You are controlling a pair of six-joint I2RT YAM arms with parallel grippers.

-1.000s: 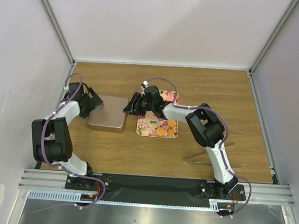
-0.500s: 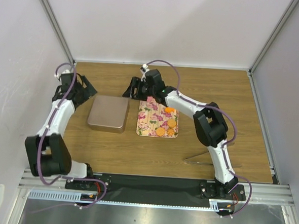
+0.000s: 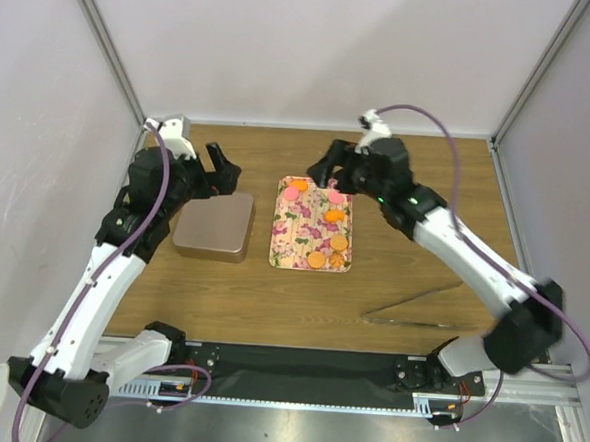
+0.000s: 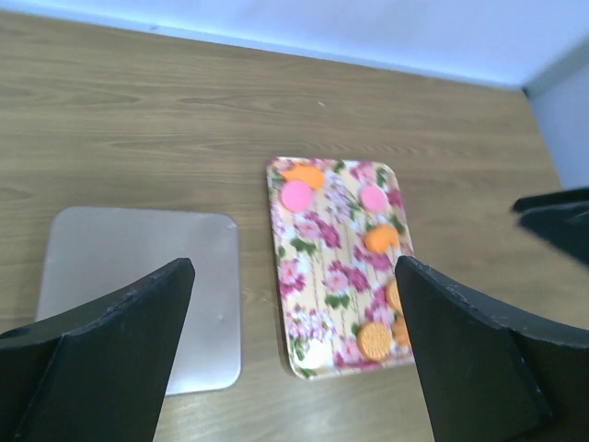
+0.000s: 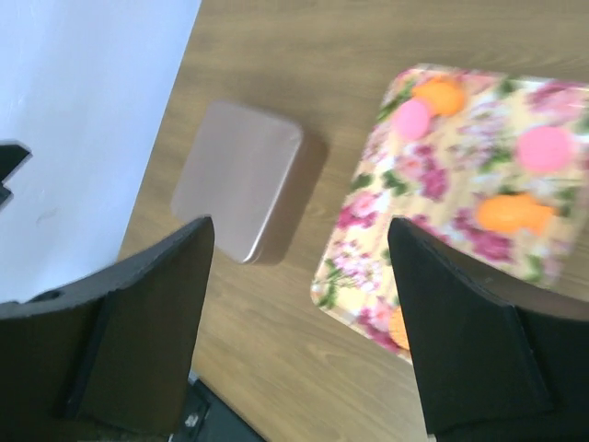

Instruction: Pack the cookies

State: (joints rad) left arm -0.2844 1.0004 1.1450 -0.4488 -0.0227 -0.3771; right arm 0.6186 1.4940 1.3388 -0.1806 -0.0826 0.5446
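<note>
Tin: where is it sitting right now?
Top view: the tin lies on the left half of the table, just left of the tray, with a gap between them.

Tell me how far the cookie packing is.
Packing looks finished, with some cookies left out: all visible cookies lie on the floral tray, and the grey tin shows only a flat metal top. Nothing is in hand: left hand and right hand hang open and empty.

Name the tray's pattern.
Floral: pink flowers and green leaves on cream. The tray shows best in the left wrist view.
</note>
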